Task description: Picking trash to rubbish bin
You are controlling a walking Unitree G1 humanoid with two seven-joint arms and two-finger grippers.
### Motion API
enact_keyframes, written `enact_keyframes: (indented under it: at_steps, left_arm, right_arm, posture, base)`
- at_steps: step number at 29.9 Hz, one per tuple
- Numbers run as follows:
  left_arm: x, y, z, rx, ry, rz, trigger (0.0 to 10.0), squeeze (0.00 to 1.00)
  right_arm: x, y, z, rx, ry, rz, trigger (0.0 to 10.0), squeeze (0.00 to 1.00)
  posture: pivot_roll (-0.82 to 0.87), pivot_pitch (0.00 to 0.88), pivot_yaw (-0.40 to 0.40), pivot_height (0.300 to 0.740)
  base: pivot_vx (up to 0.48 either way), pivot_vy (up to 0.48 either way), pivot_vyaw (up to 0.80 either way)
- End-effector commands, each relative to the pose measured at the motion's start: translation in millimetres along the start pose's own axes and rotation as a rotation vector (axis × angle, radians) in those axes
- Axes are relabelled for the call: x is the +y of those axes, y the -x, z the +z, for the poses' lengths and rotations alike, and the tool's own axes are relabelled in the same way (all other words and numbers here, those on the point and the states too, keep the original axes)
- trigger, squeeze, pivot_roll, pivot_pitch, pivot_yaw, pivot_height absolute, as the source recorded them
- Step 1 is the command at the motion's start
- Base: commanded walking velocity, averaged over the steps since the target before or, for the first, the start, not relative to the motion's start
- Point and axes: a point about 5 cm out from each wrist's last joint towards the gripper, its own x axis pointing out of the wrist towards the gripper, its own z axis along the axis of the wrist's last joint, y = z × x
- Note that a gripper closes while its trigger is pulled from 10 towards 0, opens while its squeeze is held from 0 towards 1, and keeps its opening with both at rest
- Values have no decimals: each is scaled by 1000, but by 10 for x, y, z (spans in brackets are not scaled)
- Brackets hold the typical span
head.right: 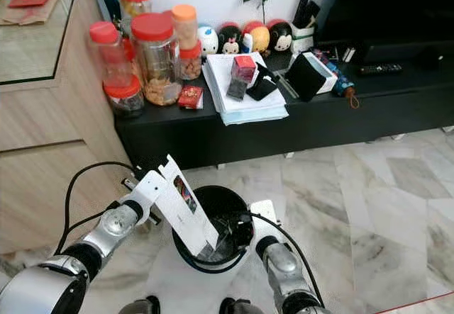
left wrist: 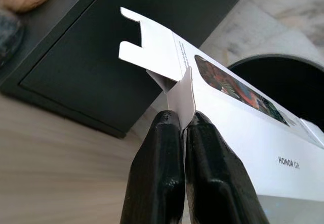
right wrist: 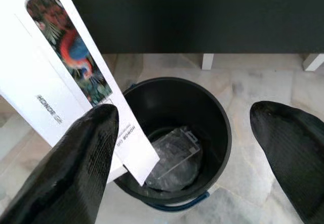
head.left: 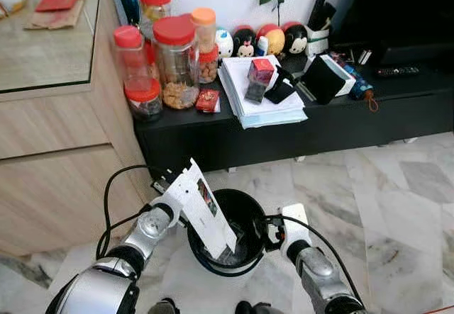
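The left gripper (left wrist: 182, 125) is pinching a flap of a white phone box (head.left: 206, 211) with its fingers closed tight, holding it tilted over the near-left rim of the black rubbish bin (head.left: 250, 202), lower end dipping inside. The right gripper (right wrist: 190, 143) is hovering at the bin's right side with its fingers spread wide, gripping nothing. A clear plastic tray (right wrist: 174, 155) is lying at the bottom of the bin. Farther back, red-lidded jars (head.left: 174, 59) and a paper stack (head.left: 262, 105) are sitting on the low black cabinet (head.left: 298, 133).
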Motion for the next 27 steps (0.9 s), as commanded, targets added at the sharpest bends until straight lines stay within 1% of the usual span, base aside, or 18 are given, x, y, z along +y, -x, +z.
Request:
enact_keyframes:
  at_steps: [1,3,4,5,6,7,11,13,14,15,16,17,19,20,23,25,26,27]
  left_arm:
    - [-32,-31,89,-33,-72,4,10000,0]
    - [-33,-39,119,-47,-98,12,10000,0]
    - [-22,-53,167,-69,-134,31,10000,0]
    - [-22,-53,167,-69,-134,31,10000,0]
    - [-16,-64,208,-86,-190,48,10000,0]
    - [-14,-68,223,-93,-217,54,10000,0]
    - [38,-96,302,-111,-303,117,10000,0]
    - [50,-103,328,-121,-324,133,10000,0]
    - [57,-105,341,-130,-369,146,10000,0]
    - [62,-105,347,-135,-393,155,10000,0]
    - [62,-105,347,-135,-393,155,10000,0]
    - [84,-104,357,-144,-421,182,10000,0]
    - [108,-101,369,-153,-422,212,10000,0]
    - [130,-100,399,-172,-397,244,10000,0]
    - [141,-100,418,-184,-383,264,10000,0]
    - [141,-96,448,-208,-328,274,10000,0]
    - [144,-90,471,-229,-277,285,10000,0]
    - [141,-88,482,-239,-271,288,10000,0]
  right_arm:
    - [22,6,34,-35,7,24,10000,0]
    - [39,12,43,-48,16,36,10000,0]
    - [59,17,62,-67,19,49,10000,0]
    - [59,17,62,-67,19,49,10000,0]
    - [79,24,73,-80,27,61,10000,0]
    - [89,28,77,-86,30,68,10000,0]
    - [121,61,94,-116,31,82,10000,0]
    - [136,68,98,-123,31,88,10000,0]
    - [159,78,99,-130,31,96,10000,0]
    - [172,85,103,-134,31,101,10000,0]
    - [172,85,103,-134,31,101,10000,0]
    - [202,98,108,-143,31,110,10000,0]
    - [226,110,112,-148,30,116,10000,0]
    - [239,124,115,-153,27,121,10000,0]
    - [244,137,117,-153,27,123,10000,0]
    - [250,151,113,-153,25,124,10000,0]
    - [257,164,112,-154,24,126,10000,0]
    - [260,169,115,-155,23,127,10000,0]
  posture:
    - [67,273,-113,740]
    - [55,285,-120,740]
    - [47,295,-124,740]
    - [47,295,-124,740]
    - [40,304,-127,740]
    - [38,307,-128,740]
    - [23,326,-134,740]
    - [22,329,-134,740]
    - [19,333,-135,740]
    - [18,336,-136,740]
    - [18,336,-136,740]
    - [14,340,-139,740]
    - [12,344,-141,740]
    - [11,348,-143,740]
    - [11,348,-143,740]
    - [7,361,-149,740]
    - [6,365,-150,740]
    - [5,368,-152,740]
  base:
    - [0,0,0]
    - [0,0,0]
    - [0,0,0]
    - [0,0,0]
    - [0,0,0]
    - [0,0,0]
    - [0,0,0]
    - [0,0,0]
    - [0,0,0]
    - [0,0,0]
    - [0,0,0]
    - [0,0,0]
    - [0,0,0]
    - [0,0,0]
    - [0,0,0]
    - [0,0,0]
    - [0,0,0]
    - [0,0,0]
